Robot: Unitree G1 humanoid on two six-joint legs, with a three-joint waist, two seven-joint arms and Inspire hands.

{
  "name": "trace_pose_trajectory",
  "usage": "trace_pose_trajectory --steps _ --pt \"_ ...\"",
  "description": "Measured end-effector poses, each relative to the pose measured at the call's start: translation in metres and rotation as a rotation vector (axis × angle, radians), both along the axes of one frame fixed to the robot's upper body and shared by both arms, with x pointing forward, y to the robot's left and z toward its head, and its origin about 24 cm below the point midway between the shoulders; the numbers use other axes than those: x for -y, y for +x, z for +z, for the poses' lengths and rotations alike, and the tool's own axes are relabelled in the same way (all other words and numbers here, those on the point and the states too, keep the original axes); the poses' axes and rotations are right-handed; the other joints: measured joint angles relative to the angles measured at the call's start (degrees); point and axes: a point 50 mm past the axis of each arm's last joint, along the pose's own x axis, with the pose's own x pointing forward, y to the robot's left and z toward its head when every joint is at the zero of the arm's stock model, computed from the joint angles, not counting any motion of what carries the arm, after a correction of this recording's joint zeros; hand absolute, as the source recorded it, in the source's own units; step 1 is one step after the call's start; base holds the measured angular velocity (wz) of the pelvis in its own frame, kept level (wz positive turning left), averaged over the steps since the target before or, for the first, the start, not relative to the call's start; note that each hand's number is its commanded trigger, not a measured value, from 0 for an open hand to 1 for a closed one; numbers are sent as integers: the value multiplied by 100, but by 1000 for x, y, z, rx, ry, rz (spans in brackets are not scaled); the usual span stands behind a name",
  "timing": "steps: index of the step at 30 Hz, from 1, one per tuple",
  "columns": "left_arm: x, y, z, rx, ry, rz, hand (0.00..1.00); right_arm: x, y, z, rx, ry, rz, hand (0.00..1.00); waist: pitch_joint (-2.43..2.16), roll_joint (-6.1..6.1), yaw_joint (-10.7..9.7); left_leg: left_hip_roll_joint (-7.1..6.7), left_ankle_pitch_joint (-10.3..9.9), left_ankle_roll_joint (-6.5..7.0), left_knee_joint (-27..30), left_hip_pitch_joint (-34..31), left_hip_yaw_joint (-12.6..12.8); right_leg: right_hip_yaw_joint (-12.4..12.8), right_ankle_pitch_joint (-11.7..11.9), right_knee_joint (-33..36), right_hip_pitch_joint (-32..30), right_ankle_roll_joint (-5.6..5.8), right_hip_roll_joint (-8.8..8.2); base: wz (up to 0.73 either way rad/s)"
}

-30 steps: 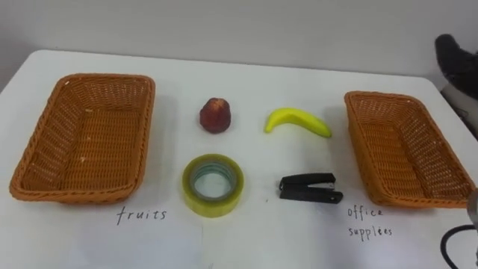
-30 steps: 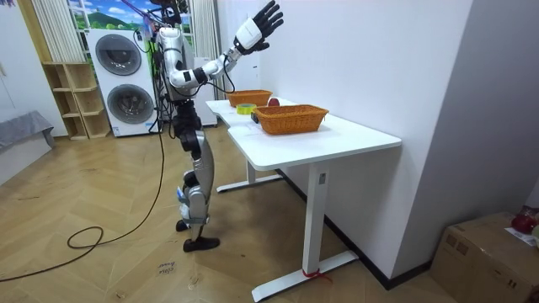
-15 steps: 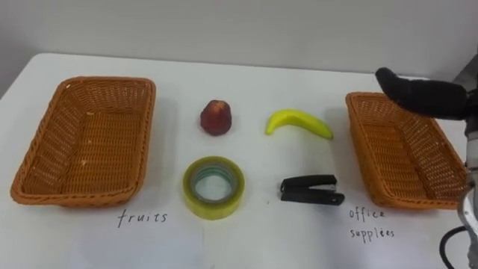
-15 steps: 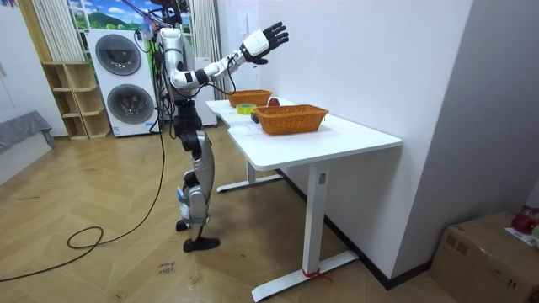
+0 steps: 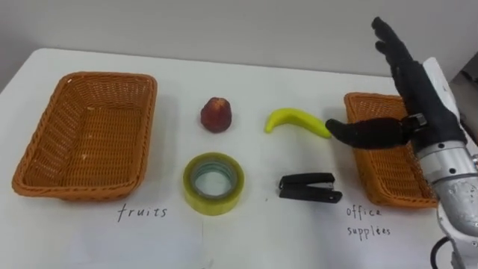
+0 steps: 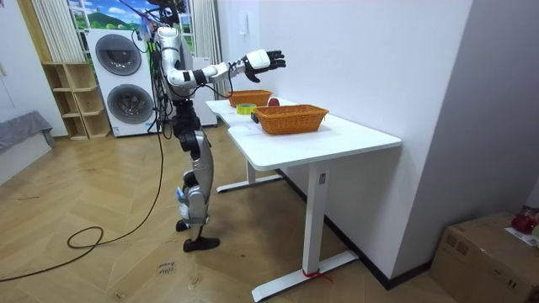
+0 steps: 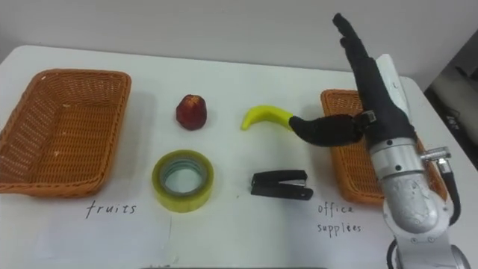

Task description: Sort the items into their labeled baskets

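- The right hand [image 5: 422,101] hangs in the air above the right basket [image 5: 381,190]. Its fingers are straight and point away from the robot toward the wall, the thumb is spread wide to the robot's left, and it holds nothing.
- That open, edge-on pose looks like a reach being lined up rather than a grasp. The thumb tip sits just beside the banana's right end in the eye views, but it is well above the banana and does not touch it.
- In the room view the robot stands at the long side of the table [image 5: 246,60], with that arm stretched out over it.
- All four items lie on the tabletop between the two baskets, and nothing is sorted yet. The left basket [image 5: 75,187] and the right basket each have a handwritten label in front, presumably to show which sort goes where.
- The banana [image 5: 297,121] lies with its long axis left to right, its arch bowed toward the wall and its slimmer end aimed at the right basket. It belongs in the far left one, so it probably needs a long carry.
- The stapler [image 5: 310,187] also runs left to right along the near edge, just beside its basket.
- The apple [image 5: 215,114] sits near the left basket. The tape roll [image 5: 213,182] lies flat with its hole up, so it has no long axis.
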Motion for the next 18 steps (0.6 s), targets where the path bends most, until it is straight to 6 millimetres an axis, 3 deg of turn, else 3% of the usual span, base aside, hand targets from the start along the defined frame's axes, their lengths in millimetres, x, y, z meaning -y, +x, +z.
trace_pose_trajectory --steps 7,18 --pt "-5 9 3 13 5 -29 0 0 2 -14 -101 -41 30 0 -19 -33 111 0 1 0 2 -29 -6 -15 7 -51 1 2 -6 0" --pt "-6 8 3 2 -6 -30 0 -5 0 -33 -265 -113 111 0 -4 -66 167 -1 1 0 12 -57 -6 22 24 -108 3 10 -4 0"
